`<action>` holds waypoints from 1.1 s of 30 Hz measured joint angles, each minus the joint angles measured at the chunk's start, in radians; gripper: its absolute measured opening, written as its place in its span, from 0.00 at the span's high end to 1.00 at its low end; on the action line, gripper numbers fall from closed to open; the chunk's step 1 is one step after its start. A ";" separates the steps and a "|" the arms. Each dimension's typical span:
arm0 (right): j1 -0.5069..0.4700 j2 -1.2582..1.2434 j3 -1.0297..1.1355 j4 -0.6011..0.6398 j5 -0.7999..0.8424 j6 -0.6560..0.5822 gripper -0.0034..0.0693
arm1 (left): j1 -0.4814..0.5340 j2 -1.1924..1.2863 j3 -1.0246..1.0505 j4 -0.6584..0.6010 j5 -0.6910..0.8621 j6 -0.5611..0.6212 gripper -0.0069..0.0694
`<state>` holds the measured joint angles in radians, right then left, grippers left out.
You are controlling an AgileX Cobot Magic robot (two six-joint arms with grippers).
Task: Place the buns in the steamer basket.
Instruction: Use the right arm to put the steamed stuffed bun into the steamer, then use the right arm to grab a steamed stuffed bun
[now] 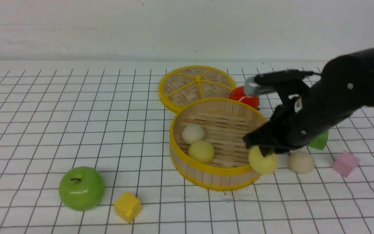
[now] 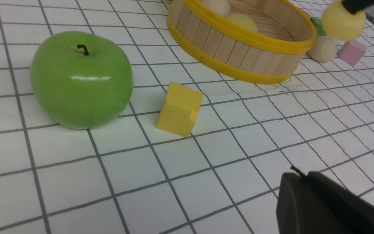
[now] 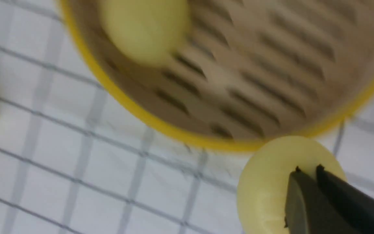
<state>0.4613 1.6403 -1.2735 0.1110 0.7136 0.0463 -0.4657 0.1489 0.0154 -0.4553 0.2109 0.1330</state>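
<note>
The steamer basket (image 1: 187, 161) stands mid-table with a cream-white bun (image 1: 193, 133) and a pale yellow bun (image 1: 201, 151) on its slatted floor. My right gripper (image 1: 261, 150) is shut on another pale yellow bun (image 1: 265, 163), pinching its top. In the right wrist view that bun (image 3: 268, 185) hangs just outside the basket's yellow rim (image 3: 161, 128), under the right gripper (image 3: 307, 169). A cream-white bun (image 1: 301, 161) lies on the table right of the basket. My left gripper (image 2: 299, 174) is shut and empty, low over the table near the front.
The woven lid (image 1: 197, 85) lies flat behind the basket, a red tomato (image 1: 243, 96) beside it. A green apple (image 1: 81, 188) and yellow cube (image 1: 128, 206) sit at the front left. A green block (image 1: 319, 141) and pink block (image 1: 345, 163) lie at the right.
</note>
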 joint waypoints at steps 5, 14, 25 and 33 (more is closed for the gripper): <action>0.010 0.074 -0.082 0.003 -0.050 -0.012 0.94 | 0.000 0.000 0.000 0.000 0.000 0.000 0.88; 0.010 0.278 -0.156 -0.039 -0.067 -0.012 0.87 | 0.000 0.000 0.000 0.000 0.000 0.000 0.87; 0.008 0.211 -0.215 -0.034 0.015 -0.025 0.31 | 0.000 0.000 0.000 0.000 0.000 0.000 0.86; -0.146 0.142 -0.217 -0.222 0.270 0.157 0.37 | 0.000 0.000 0.000 0.000 0.000 0.000 0.85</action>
<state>0.3154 1.7819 -1.4905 -0.1107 0.9839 0.2032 -0.4657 0.1489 0.0154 -0.4553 0.2109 0.1330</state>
